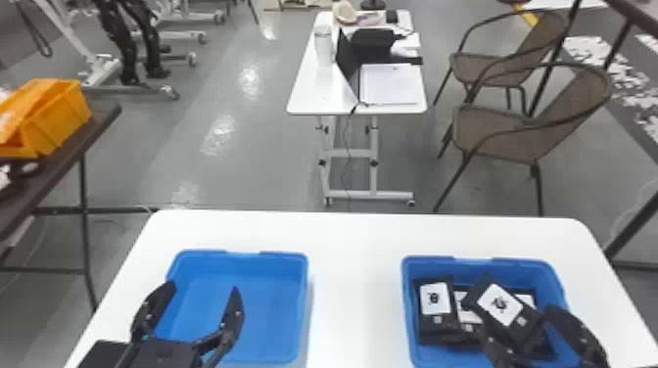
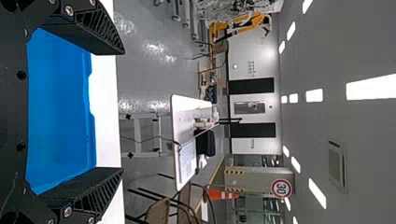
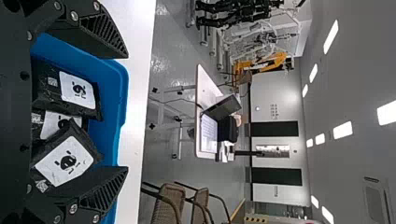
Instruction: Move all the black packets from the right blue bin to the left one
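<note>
ok, head view: left gripper over left blue bin, fingers spread wide. right gripper at right blue bin, fingers apart too, over the black packets. at least four packets in that bin, overlapping; one lies askew on top, its white label showing a black printed mark and a small pale square beside it. both bins sit on white table, well apart. farther off, a second white table and two brown chairs.

left wrist view: left gripper open, left blue bin's inside seen between its fingers. back in the room, round red-rimmed sign with dark print, plus small wall lettering, too small to read.

right wrist view: right gripper open, packets by its fingers, white labels with black marks up. small speckled code square next to one label, content can't be made out.
</note>
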